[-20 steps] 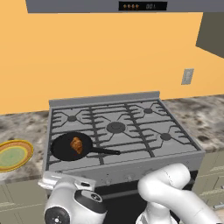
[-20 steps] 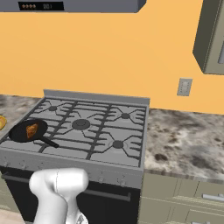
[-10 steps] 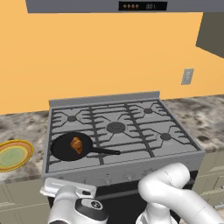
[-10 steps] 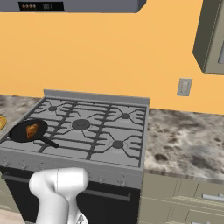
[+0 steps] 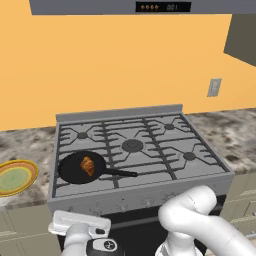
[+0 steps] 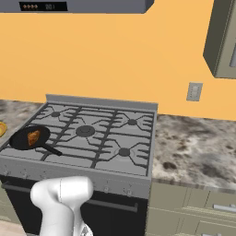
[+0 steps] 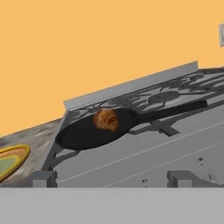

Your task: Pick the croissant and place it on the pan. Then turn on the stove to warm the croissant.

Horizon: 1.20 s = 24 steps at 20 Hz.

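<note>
We see the croissant (image 7: 105,119) lying in the pan (image 7: 94,130) on the stove (image 5: 150,150), well beyond our empty, wide-open pincer (image 7: 111,178).

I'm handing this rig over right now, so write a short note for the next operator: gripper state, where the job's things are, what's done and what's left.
Gripper: open, holding nothing, low in front of the stove, level with its front edge.
Croissant: lying in the pan, clear of the fingers.
Pan: on the stove's front-left burner, handle pointing toward the middle of the stove.
Done: croissant placed on the pan.
Left: turn on the stove with a front knob; I see no flame under the pan.
Also there: a yellow-rimmed green plate on the counter left of the stove.
</note>
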{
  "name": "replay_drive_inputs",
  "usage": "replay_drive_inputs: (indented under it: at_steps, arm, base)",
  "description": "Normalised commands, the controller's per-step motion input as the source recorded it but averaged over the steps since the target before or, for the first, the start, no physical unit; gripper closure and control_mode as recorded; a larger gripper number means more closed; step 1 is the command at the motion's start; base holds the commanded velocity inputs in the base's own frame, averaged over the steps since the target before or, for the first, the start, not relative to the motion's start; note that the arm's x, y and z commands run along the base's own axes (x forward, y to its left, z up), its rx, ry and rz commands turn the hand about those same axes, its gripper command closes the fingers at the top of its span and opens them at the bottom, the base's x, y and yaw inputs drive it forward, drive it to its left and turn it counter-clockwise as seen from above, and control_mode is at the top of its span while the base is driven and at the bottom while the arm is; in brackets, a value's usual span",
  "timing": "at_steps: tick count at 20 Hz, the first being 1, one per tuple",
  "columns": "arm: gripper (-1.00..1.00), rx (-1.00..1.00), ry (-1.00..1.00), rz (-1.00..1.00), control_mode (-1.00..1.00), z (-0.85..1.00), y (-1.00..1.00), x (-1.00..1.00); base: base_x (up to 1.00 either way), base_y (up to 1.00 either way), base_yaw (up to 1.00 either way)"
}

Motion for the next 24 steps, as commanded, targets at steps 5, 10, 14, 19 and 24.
replay_drive_inputs:
  at_steps: [5, 10, 14, 19, 24]
  arm:
    - [-1.00, 0.00, -0.05, 0.00, -1.00, -0.19, 0.00, 0.00]
    - [-1.00, 0.00, -0.01, -0.01, -1.00, -0.17, 0.00, 0.00]
    - [-1.00, 0.01, 0.00, 0.00, -1.00, -0.17, 0.00, 0.00]
    - [-1.00, 0.00, 0.00, 0.00, -1.00, -0.16, 0.01, 0.00]
    - [-1.00, 0.00, 0.00, 0.00, -1.00, -0.16, 0.01, 0.01]
  base:
    - [0.00, 0.00, 0.00]
    - [0.00, 0.00, 0.00]
    - [0.00, 0.00, 0.00]
    - [0.00, 0.00, 0.00]
    - [0.00, 0.00, 0.00]
